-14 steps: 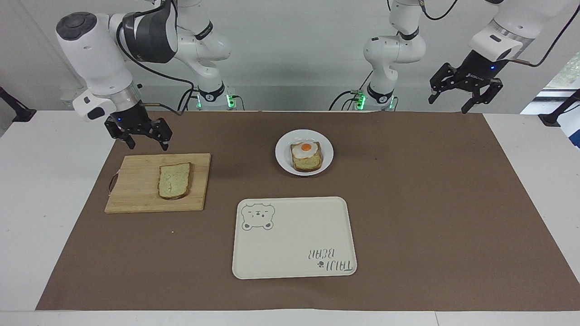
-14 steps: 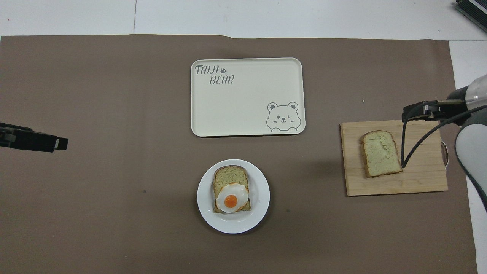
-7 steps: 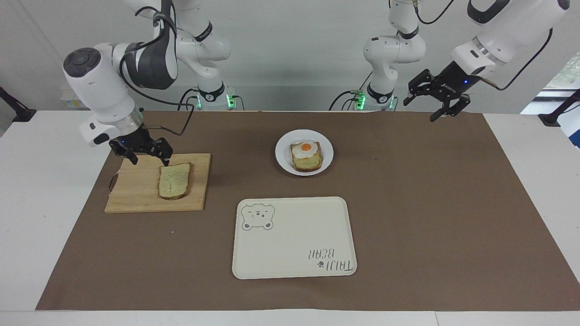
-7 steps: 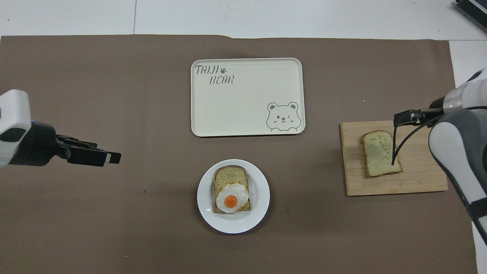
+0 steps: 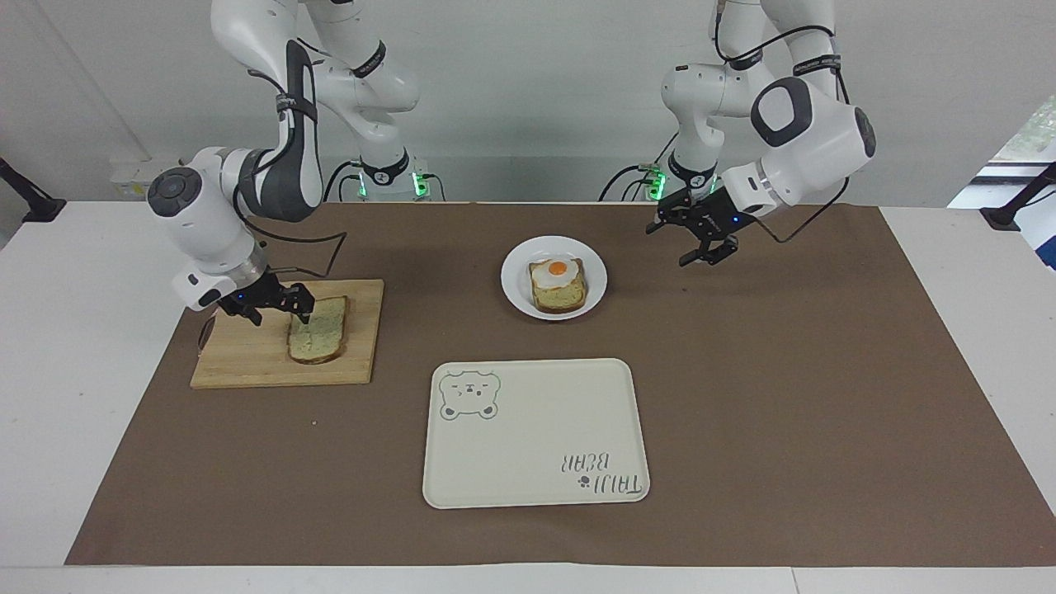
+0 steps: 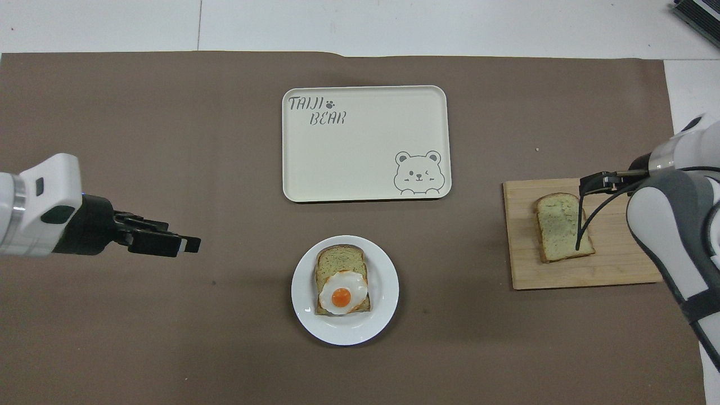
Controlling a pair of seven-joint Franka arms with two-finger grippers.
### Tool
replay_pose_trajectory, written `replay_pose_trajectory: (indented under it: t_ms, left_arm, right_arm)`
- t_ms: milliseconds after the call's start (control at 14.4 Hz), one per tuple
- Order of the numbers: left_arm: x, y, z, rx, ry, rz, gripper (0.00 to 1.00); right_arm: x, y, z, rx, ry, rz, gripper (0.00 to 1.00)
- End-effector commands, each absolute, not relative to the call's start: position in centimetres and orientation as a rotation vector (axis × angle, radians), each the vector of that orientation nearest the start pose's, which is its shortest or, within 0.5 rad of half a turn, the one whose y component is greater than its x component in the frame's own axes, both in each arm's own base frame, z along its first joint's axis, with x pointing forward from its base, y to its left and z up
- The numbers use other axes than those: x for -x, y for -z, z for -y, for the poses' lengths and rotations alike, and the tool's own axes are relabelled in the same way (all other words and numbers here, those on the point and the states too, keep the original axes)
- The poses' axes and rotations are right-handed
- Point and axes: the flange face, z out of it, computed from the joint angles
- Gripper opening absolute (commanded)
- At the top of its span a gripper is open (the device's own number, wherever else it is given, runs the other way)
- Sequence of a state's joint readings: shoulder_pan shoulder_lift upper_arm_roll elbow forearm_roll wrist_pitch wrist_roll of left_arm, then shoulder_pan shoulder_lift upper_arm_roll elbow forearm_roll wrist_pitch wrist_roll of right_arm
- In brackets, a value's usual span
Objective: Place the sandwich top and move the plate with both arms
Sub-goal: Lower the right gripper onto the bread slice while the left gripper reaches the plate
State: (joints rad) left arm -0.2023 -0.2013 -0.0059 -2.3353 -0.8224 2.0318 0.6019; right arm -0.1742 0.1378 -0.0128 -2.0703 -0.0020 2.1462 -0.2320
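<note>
The sandwich top (image 5: 317,328), a plain pale slice with brown crust, lies flat on the wooden board (image 5: 247,359). The round white plate (image 5: 516,293) sits near the board, holding egg-topped bread.

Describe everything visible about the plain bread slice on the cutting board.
The sandwich top is one pale, speckled slice with a brown crust, one end rounded. It lies flat on the wooden cutting board, at the right arm's end of the table. The right gripper is still above the board, by the slice's edge on the board's handle side.
</note>
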Motion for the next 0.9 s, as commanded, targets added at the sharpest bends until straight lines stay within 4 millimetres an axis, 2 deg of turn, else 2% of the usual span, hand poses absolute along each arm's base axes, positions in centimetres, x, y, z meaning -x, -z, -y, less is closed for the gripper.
replay_pose_trajectory:
  t_ms: [0, 69, 346, 416, 554, 623, 762, 831]
  left_arm:
    - [-42.3, -38.6, 15.2, -2.337, -0.126, 0.446, 1.00]
    - [-41.8, -37.4, 15.3, -2.327, -0.132, 0.423, 0.97]
    - [-40.1, -33.2, 15.5, -2.253, -0.122, 0.409, 0.83]
    - [-39.9, -32.2, 15.4, -2.246, -0.124, 0.386, 0.76]
    - [-39.7, -31.3, 16.0, -2.236, -0.122, 0.373, 0.74]
    - [-39.6, -31.1, 16.1, -2.233, -0.119, 0.360, 0.74]
    - [-39.6, -30.5, 15.6, -2.249, -0.150, 0.288, 0.72]
    - [-39.3, -30.0, 15.9, -2.254, -0.156, 0.251, 0.72]
  right_arm:
    - [-53.5, -34.8, 11.8, 3.108, -0.078, 0.128, 0.66]
    - [-53.2, -34.1, 12.0, 3.107, -0.083, 0.122, 0.59]
    - [-52.9, -32.6, 11.7, 3.093, -0.081, 0.103, 0.56]
    - [-52.9, -32.1, 11.2, 3.068, -0.082, 0.080, 0.56]
    - [-52.9, -30.8, 11.5, 3.054, -0.105, 0.081, 0.56]
    - [-53.0, -30.4, 11.5, 3.055, -0.100, 0.094, 0.47]
    - [-53.0, -30.4, 11.6, 3.055, -0.102, 0.094, 0.09]
    - [-52.9, -30.3, 11.6, 3.054, -0.107, 0.090, 0.00]
